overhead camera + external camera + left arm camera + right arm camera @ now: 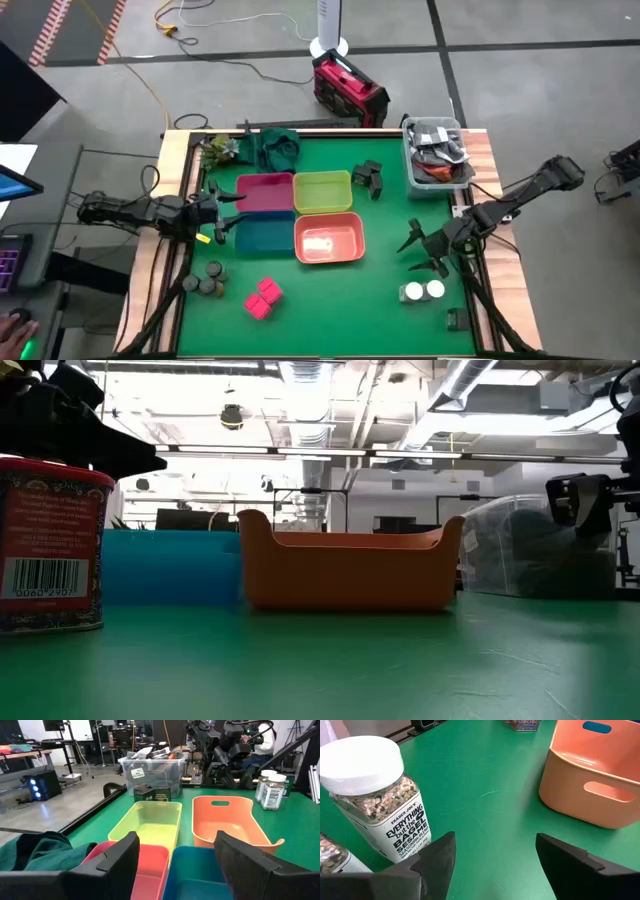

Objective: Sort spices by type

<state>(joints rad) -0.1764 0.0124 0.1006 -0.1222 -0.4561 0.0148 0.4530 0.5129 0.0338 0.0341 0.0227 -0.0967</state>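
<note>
Both grippers are open and hold nothing. My left gripper [226, 212] [175, 845] hovers at the left ends of the pink bin [265, 190] and the blue bin [258, 236]. My right gripper [425, 250] [495, 847] hangs just on the far side of two white-topped round jars [423, 291], which stand upright; the nearer one [375, 795] stands large at the left of the right wrist view. Three grey round jars [209, 281] and the pink-lidded square tins [263, 297] stand near the front left. Dark grey square jars [368, 178] stand right of the yellow-green bin [322, 190].
An orange bin [328, 238] sits at the table's middle, next to the blue one. A clear tub of dark clutter [437, 155] stands at the far right corner, and a green cloth [278, 145] lies at the far edge. Bare green mat lies between the orange bin and my right gripper.
</note>
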